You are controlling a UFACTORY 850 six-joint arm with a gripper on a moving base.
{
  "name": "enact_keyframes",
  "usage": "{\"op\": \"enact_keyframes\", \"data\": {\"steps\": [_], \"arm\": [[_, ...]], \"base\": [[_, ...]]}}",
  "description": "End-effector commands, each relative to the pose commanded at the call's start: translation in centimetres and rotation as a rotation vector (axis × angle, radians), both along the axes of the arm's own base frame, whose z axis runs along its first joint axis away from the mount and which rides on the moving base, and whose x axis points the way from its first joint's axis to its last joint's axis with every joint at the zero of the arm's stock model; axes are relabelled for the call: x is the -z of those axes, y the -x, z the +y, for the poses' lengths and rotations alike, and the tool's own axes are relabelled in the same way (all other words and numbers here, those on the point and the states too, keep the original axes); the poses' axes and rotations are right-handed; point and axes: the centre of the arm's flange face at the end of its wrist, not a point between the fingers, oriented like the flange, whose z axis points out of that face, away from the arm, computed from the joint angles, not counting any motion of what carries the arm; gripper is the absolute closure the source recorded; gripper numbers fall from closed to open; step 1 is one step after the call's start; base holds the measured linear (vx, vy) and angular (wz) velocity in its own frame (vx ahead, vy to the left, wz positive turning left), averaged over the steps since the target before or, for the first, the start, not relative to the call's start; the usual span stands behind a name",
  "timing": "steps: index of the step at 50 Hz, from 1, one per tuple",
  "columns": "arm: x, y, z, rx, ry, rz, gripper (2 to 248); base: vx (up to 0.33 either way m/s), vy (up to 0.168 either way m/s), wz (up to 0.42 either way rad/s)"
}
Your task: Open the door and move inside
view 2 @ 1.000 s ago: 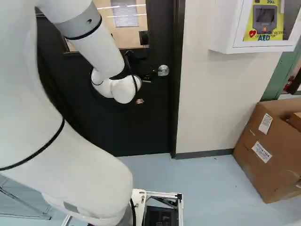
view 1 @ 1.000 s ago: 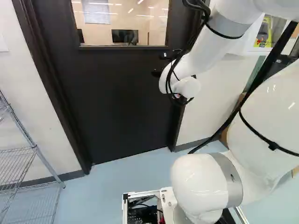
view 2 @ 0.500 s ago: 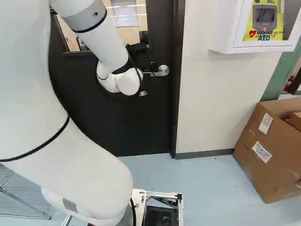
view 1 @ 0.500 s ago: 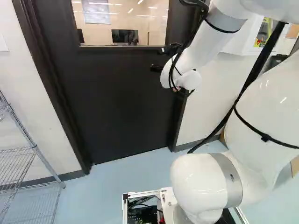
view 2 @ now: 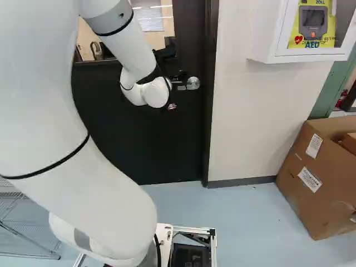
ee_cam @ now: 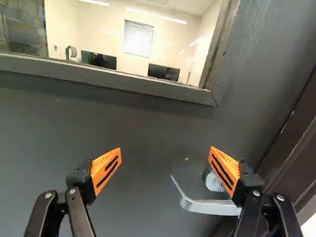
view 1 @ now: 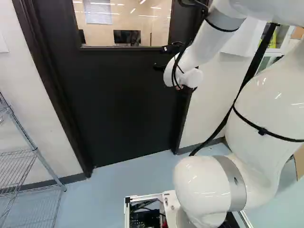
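Note:
In the left base view my gripper (view 1: 163,59) is held up before the black door (view 1: 118,104), at handle height. The wrist view shows the gripper (ee_cam: 166,165) open, nothing between its orange pads. The silver lever handle (ee_cam: 207,206) lies past one finger, its free tip reaching into the space between the two; that finger partly covers the round base (ee_cam: 213,182). Contact with the lever cannot be told. In the right base view the handle (view 2: 192,83) is just right of the wrist. The door stands closed in its frame.
A wire shelf (view 1: 28,166) stands left of the door. Right of the frame are a pale wall (view 2: 250,122), a white AED cabinet (view 2: 270,33) mounted high, and a cardboard box (view 2: 320,178) on the floor. A window (view 1: 123,23) fills the door's upper part.
The arm has swung so that its wrist rose and shifted a little right toward the handle in the right base view. Base and door stay where they were.

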Motion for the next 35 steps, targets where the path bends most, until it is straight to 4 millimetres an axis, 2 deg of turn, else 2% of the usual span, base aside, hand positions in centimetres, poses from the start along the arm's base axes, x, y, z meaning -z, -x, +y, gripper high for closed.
{"op": "enact_keyframes", "data": {"steps": [11,35], "arm": [[0.2,-0.8,0.0,-0.001,-0.001,0.005,3],[2.7,-0.6,0.0,-0.001,-0.006,0.056,3]], "base": [[0.000,0.000,0.000],[0.000,0.000,0.000]]}}
